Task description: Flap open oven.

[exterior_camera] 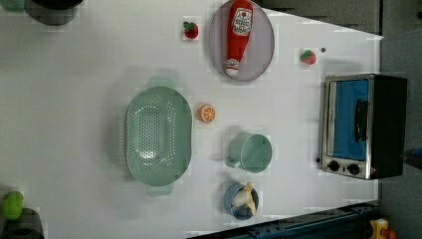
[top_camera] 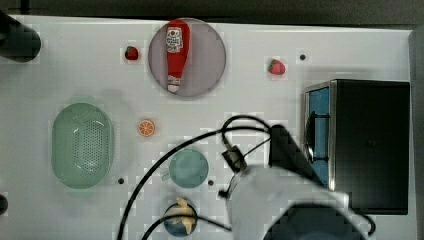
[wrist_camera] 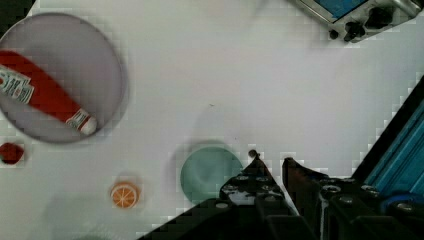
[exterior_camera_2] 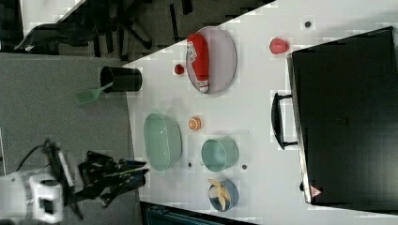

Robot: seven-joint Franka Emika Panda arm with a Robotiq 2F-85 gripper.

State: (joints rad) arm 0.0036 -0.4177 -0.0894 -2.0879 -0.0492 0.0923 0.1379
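Observation:
The oven (top_camera: 370, 145) stands at the top view's right, with a black top, a silver front frame and a blue door (exterior_camera: 351, 119) that is closed. Its bar handle (exterior_camera: 361, 119) runs along the door, and small black knobs (exterior_camera: 343, 167) sit beside it. In the top view my gripper (top_camera: 286, 146) hangs high over the table beside the teal mug, left of the oven and clear of its handle (top_camera: 310, 136). In the wrist view my gripper (wrist_camera: 272, 161) is open by a narrow gap with nothing between its fingertips, and the oven's knob corner (wrist_camera: 360, 25) is far off.
A grey plate (top_camera: 210, 75) holds a ketchup bottle (top_camera: 176, 52). Two strawberries (top_camera: 131, 53) (top_camera: 276, 66), an orange slice (top_camera: 146, 128), a green colander (top_camera: 82, 145), a teal mug (top_camera: 189, 168) and a blue bowl with a banana (top_camera: 180, 217) lie on the white table (top_camera: 260, 100). Black cables (top_camera: 165, 160) trail from the arm.

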